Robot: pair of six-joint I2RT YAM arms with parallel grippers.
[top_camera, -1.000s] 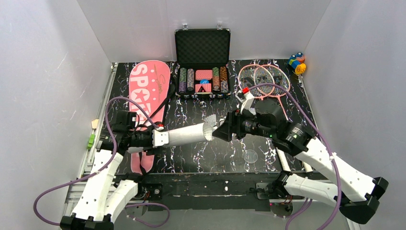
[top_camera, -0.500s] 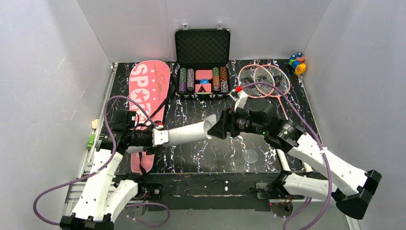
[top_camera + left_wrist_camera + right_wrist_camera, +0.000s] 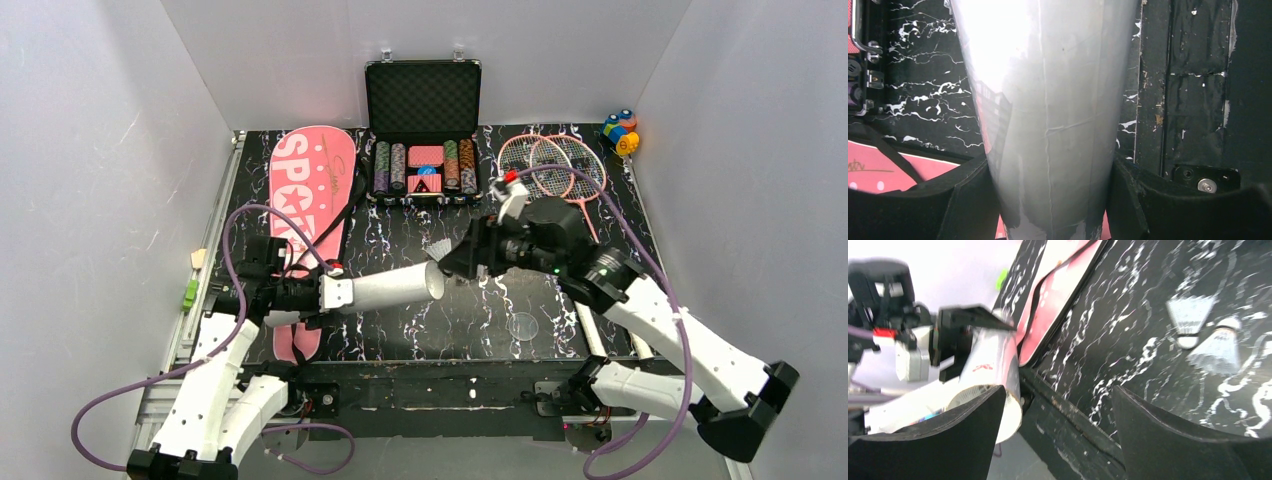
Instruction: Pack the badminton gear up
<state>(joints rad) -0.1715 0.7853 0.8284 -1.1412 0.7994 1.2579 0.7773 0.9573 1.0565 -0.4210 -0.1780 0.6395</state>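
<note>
My left gripper [image 3: 330, 292] is shut on the long white tube [image 3: 390, 285], its black fingers [image 3: 968, 192] pressed on both sides of the tube [image 3: 1048, 100]. The tube lies level and points right. Its open mouth [image 3: 979, 399] looks empty. My right gripper [image 3: 455, 262] is open and holds nothing, just past that mouth [image 3: 1058, 400]. Two white shuttlecocks [image 3: 1190, 315] [image 3: 1220, 347] lie on the table; one [image 3: 437, 248] shows from above. The pink rackets [image 3: 552, 165] lie at the back right. The pink cover [image 3: 312, 190] lies at the back left.
An open black case of poker chips [image 3: 422, 110] stands at the back centre. A small multicoloured toy [image 3: 620, 131] sits in the back right corner. A clear round lid [image 3: 521, 325] lies near the front edge. The black marbled table [image 3: 400, 335] is walled by white panels.
My right gripper has opened wider and drawn back from the tube's mouth toward the far side. The tube's free end has swung slightly toward the near edge.
</note>
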